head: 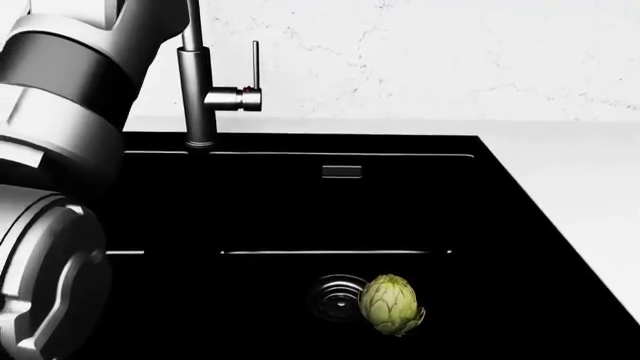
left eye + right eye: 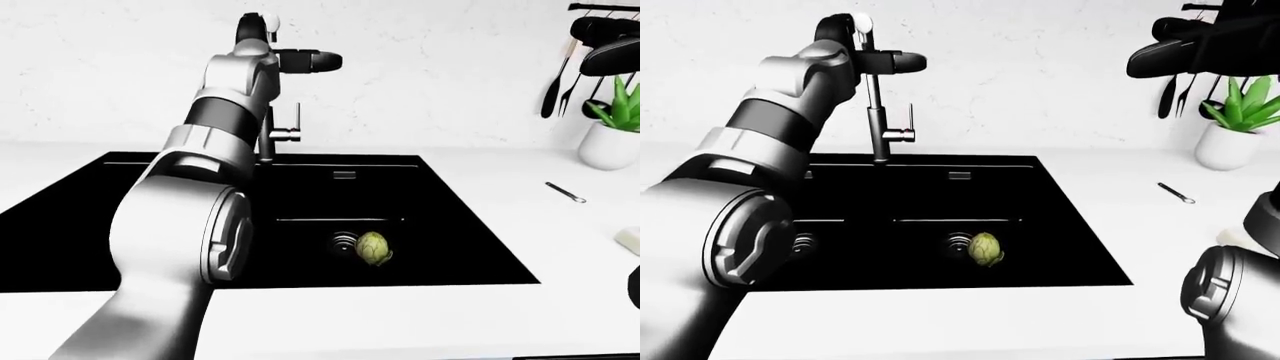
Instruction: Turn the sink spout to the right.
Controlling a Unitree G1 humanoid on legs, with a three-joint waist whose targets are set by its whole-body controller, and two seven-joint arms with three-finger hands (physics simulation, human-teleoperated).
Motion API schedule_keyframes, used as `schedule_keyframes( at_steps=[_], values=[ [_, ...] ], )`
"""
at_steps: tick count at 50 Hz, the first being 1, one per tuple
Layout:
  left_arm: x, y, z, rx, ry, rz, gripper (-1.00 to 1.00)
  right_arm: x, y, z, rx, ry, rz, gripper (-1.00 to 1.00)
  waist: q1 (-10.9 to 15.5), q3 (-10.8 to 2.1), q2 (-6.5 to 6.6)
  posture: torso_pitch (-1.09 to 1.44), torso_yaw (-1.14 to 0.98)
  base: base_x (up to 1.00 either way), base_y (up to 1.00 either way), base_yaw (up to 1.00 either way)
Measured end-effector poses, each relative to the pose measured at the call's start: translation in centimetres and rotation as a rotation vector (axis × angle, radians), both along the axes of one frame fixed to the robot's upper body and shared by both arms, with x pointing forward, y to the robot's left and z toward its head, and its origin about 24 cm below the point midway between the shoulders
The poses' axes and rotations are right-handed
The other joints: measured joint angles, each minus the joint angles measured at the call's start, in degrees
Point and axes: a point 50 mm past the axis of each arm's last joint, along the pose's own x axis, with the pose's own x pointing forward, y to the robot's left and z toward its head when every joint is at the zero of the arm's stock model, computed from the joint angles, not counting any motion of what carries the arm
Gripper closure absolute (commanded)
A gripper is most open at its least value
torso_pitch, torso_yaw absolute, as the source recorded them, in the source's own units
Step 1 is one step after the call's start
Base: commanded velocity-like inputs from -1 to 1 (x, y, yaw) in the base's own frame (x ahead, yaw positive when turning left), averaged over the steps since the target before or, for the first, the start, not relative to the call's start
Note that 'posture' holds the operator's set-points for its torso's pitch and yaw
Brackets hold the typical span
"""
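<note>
L arm (image 2: 790, 97) reaches up from the right-eye view's left edge, its left hand (image 2: 855, 34) at the top of the faucet (image 2: 878, 127), against the sink spout (image 2: 902, 61). Whether the fingers clamp the neck or just stand beside it can't be told; too small and dark. The left hand's dark finger juts toward the view's right, above the black sink (image 2: 1080, 225). An artichoke (image 2: 985, 249) lies by the drain in the basin. Further right: a utensil (image 2: 1176, 193) on the counter, potted plant (image 2: 1230, 127). Right hand at upper right; a bit of R arm (image 2: 1230, 300) at lower right. Judged: contact made at the spout, swing to the right looks under way, end position not confirmed.
</note>
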Motion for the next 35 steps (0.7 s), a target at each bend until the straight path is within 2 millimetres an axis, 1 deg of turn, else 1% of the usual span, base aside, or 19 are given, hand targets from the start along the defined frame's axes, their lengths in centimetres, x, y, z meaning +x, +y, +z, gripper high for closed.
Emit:
schedule_keyframes(
  at_steps=[10, 26, 35],
  values=[
    [0.0, -0.5, -0.2, 0.017, 0.001, -0.010, -1.00, -0.4, -0.2, 0.2, -0.001, -0.007, -0.004, -1.00, 0.03, -0.05, -0.10, -0.44, 0.00, 0.00, 0.00, 0.00],
    [0.0, -1.2, -1.0, 0.019, 0.017, -0.031, -1.00, -0.3, -0.1, 0.0, 0.002, 0.001, -0.005, -1.00, 0.04, -0.04, -0.16, -0.44, 0.00, 0.00, 0.00, 0.00],
    [-0.2, -1.7, -0.7, 0.019, 0.018, -0.039, -1.00, -0.6, -0.2, 0.1, 0.001, -0.005, -0.007, -1.00, 0.07, -0.01, -0.30, -0.44, 0.00, 0.00, 0.00, 0.00]
  ],
)
